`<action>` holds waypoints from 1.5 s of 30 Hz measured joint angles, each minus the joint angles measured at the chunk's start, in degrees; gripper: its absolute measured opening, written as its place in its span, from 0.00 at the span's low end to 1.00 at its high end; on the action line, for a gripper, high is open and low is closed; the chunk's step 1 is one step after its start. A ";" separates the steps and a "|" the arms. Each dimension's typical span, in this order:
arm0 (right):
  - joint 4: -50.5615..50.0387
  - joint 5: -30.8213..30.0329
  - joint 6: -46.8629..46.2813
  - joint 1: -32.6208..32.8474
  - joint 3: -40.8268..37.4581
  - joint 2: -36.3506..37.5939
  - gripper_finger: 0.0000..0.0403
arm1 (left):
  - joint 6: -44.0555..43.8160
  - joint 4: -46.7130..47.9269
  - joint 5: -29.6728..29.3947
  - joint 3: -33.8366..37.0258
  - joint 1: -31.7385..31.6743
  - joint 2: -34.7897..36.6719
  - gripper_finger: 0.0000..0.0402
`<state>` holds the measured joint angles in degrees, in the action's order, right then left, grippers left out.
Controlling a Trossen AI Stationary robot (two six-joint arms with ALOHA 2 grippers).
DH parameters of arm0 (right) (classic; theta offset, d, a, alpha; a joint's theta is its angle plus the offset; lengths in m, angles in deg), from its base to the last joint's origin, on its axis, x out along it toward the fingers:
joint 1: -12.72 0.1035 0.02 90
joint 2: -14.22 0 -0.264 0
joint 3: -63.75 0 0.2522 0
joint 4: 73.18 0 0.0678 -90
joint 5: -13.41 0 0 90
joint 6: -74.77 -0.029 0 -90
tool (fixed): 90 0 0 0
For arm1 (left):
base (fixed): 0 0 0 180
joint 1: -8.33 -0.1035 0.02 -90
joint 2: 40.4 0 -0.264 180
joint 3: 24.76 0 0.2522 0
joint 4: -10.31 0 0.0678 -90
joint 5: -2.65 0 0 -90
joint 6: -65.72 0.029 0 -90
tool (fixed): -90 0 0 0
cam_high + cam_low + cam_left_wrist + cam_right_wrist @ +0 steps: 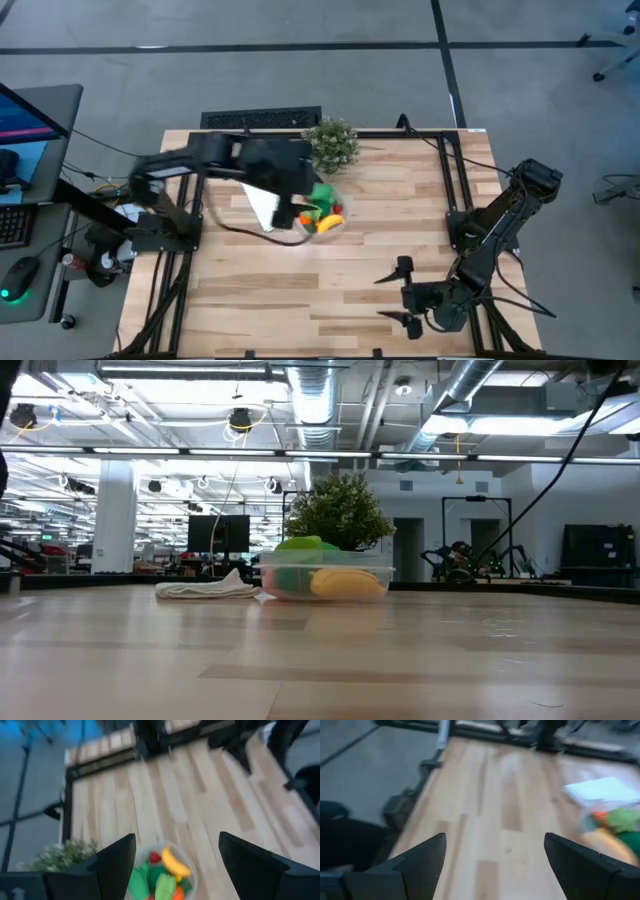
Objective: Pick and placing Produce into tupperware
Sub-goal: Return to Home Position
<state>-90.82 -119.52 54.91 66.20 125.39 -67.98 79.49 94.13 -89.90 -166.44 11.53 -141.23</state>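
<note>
The clear round tupperware (322, 216) stands on the table just in front of the potted plant. It holds the produce (162, 875): a yellow banana (175, 863), green pieces, a red one and an orange one. In the low view the tupperware (326, 579) rests flat on its base, with the banana (348, 584) against its wall. My left gripper (177, 840) hangs open in the air above the tupperware, tipped down over it, with nothing between its fingers. My right gripper (403, 295) stands open near the table's front right, holding nothing.
A bushy potted plant (332, 143) stands right behind the tupperware. A folded white cloth (262, 205) lies to its left under my left arm. Bare wood stretches across the near and middle table. Black frame rails run along the table's left and right sides.
</note>
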 joint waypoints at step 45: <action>24.76 4.03 30.64 -23.78 -23.67 31.58 0.82 | -4.51 -64.23 -4.72 97.53 1.37 72.80 0.69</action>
<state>-66.07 -115.49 85.55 42.42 101.72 -36.40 74.98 29.90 -94.62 -68.91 12.91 -68.43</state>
